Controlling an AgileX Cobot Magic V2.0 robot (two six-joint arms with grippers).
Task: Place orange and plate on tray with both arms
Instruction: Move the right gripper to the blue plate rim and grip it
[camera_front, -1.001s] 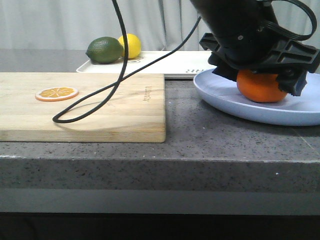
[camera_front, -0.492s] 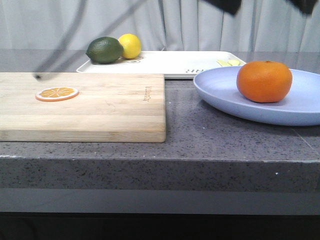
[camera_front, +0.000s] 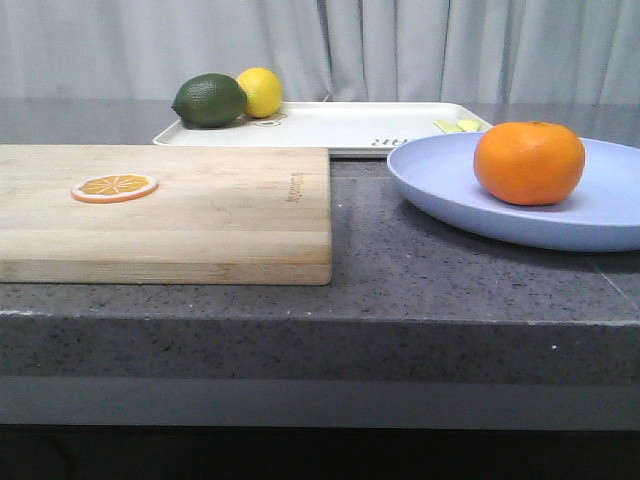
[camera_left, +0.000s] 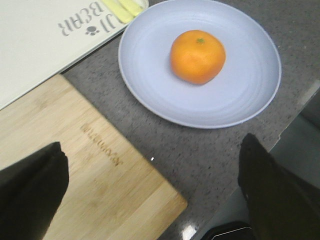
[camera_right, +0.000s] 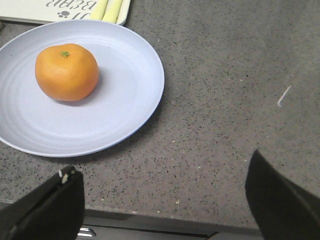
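Note:
The orange (camera_front: 529, 162) sits on the pale lavender-blue plate (camera_front: 450, 190) at the right of the counter; both also show in the left wrist view, orange (camera_left: 197, 56) on plate (camera_left: 150, 75), and in the right wrist view, orange (camera_right: 66, 72) on plate (camera_right: 125, 90). The cream-white tray (camera_front: 350, 125) lies behind the plate. Its lettered corner shows in the left wrist view (camera_left: 45, 45). My left gripper (camera_left: 152, 195) is open and empty, high above the cutting board's corner. My right gripper (camera_right: 162, 200) is open and empty, high above the counter's front edge. Neither gripper shows in the front view.
A light wooden cutting board (camera_front: 200, 215) with a thin orange slice (camera_front: 114, 187) lies at the left front. A dark green avocado (camera_front: 209, 100) and a yellow lemon (camera_front: 261, 91) sit at the tray's far left end. Grey speckled counter (camera_front: 400, 270) lies between board and plate.
The arm that was over the orange on the plate has lifted up out of the front view, leaving the orange on the plate. The black cable is also gone from view.

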